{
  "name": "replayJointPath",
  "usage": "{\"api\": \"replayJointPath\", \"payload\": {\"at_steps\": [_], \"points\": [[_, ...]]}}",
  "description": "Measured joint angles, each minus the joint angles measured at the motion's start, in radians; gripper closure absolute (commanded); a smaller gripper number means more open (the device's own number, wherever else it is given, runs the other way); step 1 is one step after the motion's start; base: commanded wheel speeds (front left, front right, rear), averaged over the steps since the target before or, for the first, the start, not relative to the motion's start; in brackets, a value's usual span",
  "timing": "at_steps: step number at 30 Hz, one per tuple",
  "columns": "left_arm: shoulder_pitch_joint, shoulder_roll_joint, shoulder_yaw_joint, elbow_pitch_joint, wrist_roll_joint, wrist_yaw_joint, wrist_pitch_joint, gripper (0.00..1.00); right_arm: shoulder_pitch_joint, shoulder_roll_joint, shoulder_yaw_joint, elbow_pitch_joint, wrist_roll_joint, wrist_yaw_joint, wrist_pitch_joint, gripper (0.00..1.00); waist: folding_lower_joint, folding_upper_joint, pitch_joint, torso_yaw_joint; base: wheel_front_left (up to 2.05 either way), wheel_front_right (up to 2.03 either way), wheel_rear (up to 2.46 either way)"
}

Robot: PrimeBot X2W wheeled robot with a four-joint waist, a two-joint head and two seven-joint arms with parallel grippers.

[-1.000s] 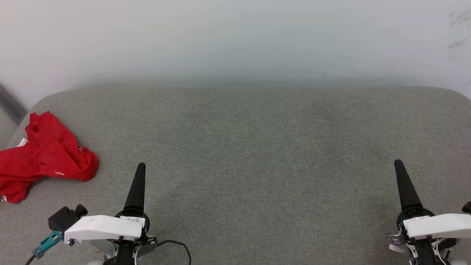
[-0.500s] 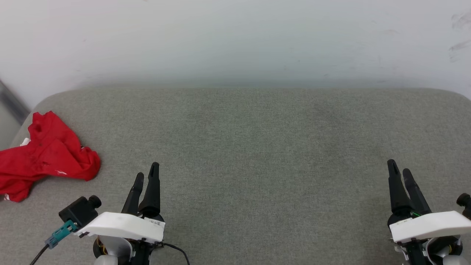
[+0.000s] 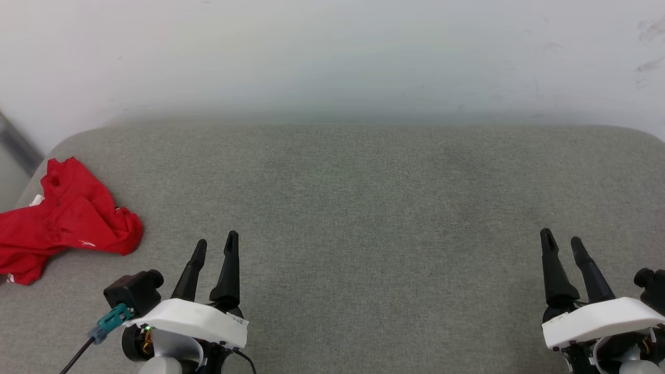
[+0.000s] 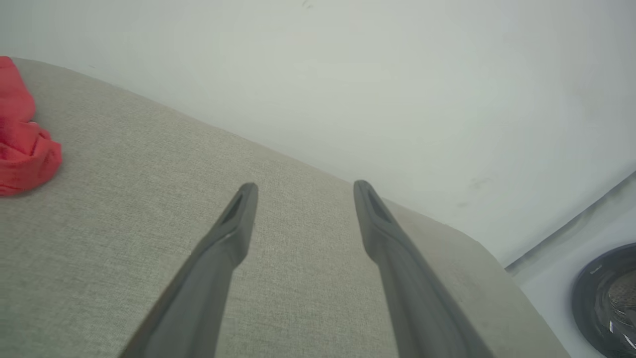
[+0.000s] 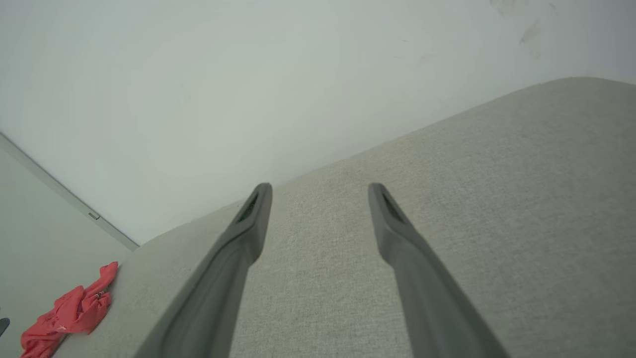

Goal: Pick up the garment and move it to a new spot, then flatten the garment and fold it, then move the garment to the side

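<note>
The garment (image 3: pixel 62 223) is a crumpled red heap at the far left edge of the grey padded surface (image 3: pixel 363 208), partly hanging over that edge. It also appears as a red fold (image 4: pixel 22 144) at the left of the left wrist view and as a small red heap (image 5: pixel 69 313) at the lower left of the right wrist view. My left gripper (image 3: pixel 215 241) stands open and empty near the front edge, to the right of the garment and apart from it. My right gripper (image 3: pixel 561 239) is open and empty at the front right.
A pale wall (image 3: pixel 332 57) runs along the back of the grey surface. The surface has rounded corners at the back left and back right. A dark round object (image 4: pixel 606 298) sits on the floor beyond the surface's end in the left wrist view.
Both wrists have rolled, so each gripper now shows two spread fingers instead of one edge-on finger. The left gripper has shifted a little rightward. The garment has not moved.
</note>
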Motion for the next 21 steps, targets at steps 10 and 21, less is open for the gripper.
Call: {"api": "replayJointPath", "payload": {"at_steps": [10, 21], "points": [[-0.014, 0.017, -0.029, 0.003, 0.115, 0.025, -0.028, 0.00, 0.003, 0.000, -0.004, -0.006, -0.123, 0.000, 0.003, 0.00, 0.0000, 0.0000, 0.000, 0.005, 0.00, 0.00, 0.00], [-0.016, 0.027, -0.058, 0.012, 0.222, 0.031, -0.057, 0.00, 0.005, 0.000, -0.009, -0.016, -0.257, 0.000, 0.003, 0.00, 0.0000, 0.0000, -0.003, 0.010, 0.00, 0.00, 0.00]]}}
